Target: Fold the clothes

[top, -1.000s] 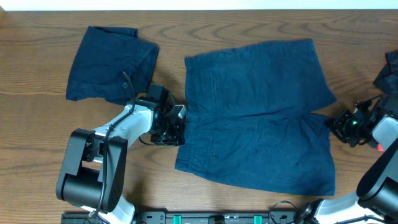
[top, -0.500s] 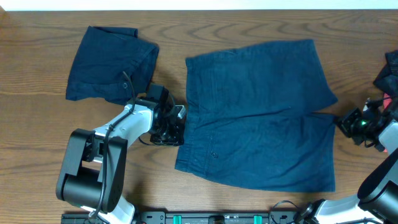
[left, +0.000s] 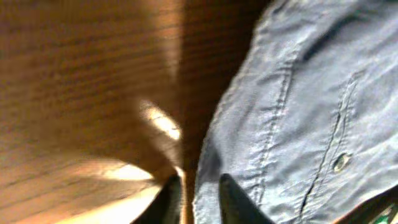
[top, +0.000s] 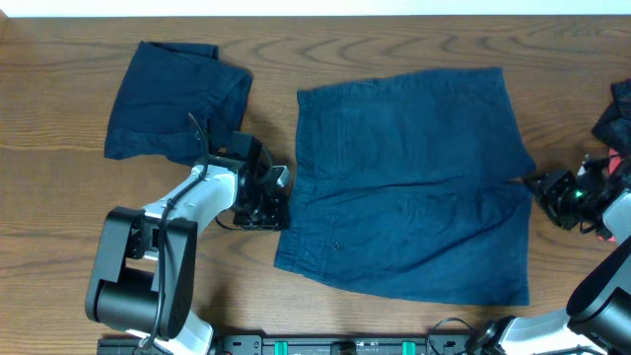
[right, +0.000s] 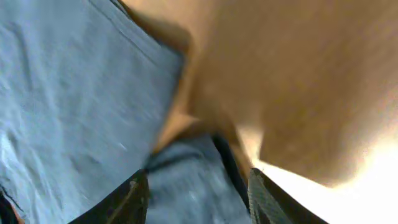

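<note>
Dark navy shorts [top: 404,187] lie spread flat mid-table, waistband to the left. My left gripper [top: 279,200] is at the waistband's left edge. In the left wrist view its fingers [left: 196,199] are nearly together, just opening at the waistband edge of the shorts [left: 298,106], near a small button [left: 340,163]. My right gripper [top: 540,187] is at the shorts' right side, where the two legs meet. In the right wrist view its fingers [right: 196,199] are spread wide, with the shorts' fabric [right: 74,106] lying between them.
A folded navy garment [top: 173,99] lies at the back left. Another dark garment [top: 616,110] with a coral-red bit [top: 621,158] sits at the far right edge. The wooden table [top: 59,197] shows around them.
The shorts have shifted and stretched slightly to the right, and the gap between the legs still shows. My right gripper moved a little right and back. The left arm shifted slightly.
</note>
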Controlling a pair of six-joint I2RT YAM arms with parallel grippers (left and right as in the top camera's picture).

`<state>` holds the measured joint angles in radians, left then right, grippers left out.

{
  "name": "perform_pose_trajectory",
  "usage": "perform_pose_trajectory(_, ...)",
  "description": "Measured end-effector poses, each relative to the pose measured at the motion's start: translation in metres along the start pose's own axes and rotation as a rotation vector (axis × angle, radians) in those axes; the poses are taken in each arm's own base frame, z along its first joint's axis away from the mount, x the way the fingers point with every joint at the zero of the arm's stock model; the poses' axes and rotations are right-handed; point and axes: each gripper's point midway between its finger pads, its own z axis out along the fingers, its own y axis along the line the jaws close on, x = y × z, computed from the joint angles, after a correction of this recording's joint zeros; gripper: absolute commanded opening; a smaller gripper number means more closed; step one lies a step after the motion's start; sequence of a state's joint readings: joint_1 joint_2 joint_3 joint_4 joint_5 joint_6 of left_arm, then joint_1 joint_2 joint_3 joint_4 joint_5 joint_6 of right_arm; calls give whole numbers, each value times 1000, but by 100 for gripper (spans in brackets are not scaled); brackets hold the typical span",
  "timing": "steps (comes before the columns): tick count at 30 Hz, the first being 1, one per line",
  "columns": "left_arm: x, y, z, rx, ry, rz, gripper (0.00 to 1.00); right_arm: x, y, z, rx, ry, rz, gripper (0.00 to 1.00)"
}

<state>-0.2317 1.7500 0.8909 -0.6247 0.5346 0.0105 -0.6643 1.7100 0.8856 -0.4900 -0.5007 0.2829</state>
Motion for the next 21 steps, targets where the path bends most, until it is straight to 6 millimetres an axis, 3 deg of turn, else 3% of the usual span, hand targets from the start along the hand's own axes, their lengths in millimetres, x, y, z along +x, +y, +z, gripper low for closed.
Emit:
perform_pose_trajectory(7, 3, -1, -4, -6, 24, -17, 33, 29, -21, -6, 76, 111, 117, 38)
perform_pose_trajectory(10, -5, -2, -8, -11, 3, -8, 36, 39, -30, -10, 119, 145, 148, 13)
perform_pose_trajectory(13, -13, -3, -9, -11, -28, 9, 35, 37, -37, -10, 162, 130, 151, 5)
perform_pose_trajectory(15, -15, -2, -9, -13, -34, 12, 36, 31, -46, -11, 211, 102, 160, 8)
perform_pose_trajectory(18, -15, -2, -9, -13, -35, 13, 36, 25, -57, -12, 275, 60, 187, 32)
perform_pose_trajectory(21, -16, -2, -9, -13, -36, 13, 36, 21, -51, -13, 247, 48, 174, 34)
